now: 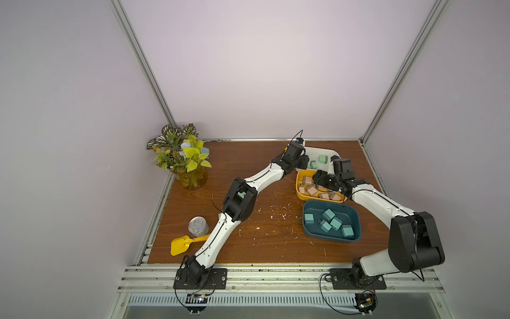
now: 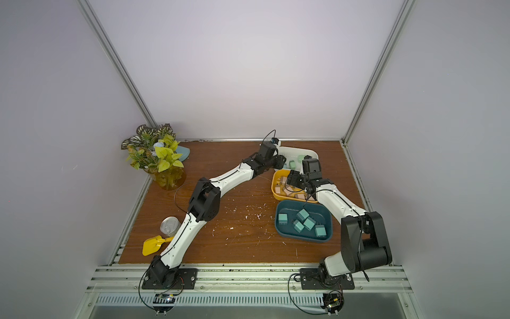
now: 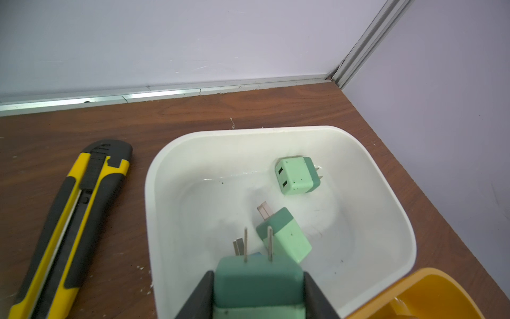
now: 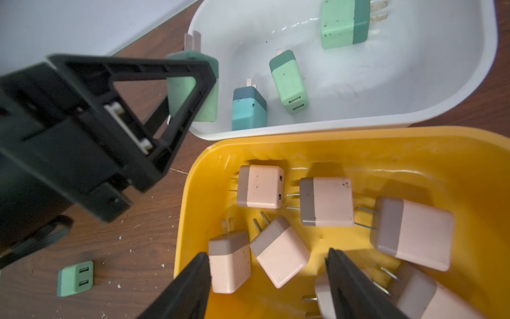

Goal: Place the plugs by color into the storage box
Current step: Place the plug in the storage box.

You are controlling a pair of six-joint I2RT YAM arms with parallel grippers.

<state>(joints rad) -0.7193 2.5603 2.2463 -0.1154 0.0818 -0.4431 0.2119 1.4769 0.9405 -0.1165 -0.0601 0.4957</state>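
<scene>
- Hanging over the white bin (image 3: 165,171) at the table's far right corner, the left gripper (image 3: 257,274) is clamped on a mint-green plug (image 3: 258,288), one finger on each side.
- Its long axis runs along the fingers, prongs pointing out past the fingertips toward the far edge. The bin floor lies below it, and the wall on the left arm's side is close (a drop from here would probably land inside, but only just).
- Two other mint plugs (image 3: 298,176) and one teal-blue plug (image 4: 248,110) lie in that bin. The teal-blue one looks misfiled, since the dark teal bin (image 1: 354,216) holds its kind.
- The right gripper (image 4: 266,252) is spread and grips nothing, over the yellow bin (image 4: 358,149) of pale pink plugs (image 4: 327,201).
- A loose mint plug (image 4: 75,279) lies on the table, nearer the left arm.
</scene>
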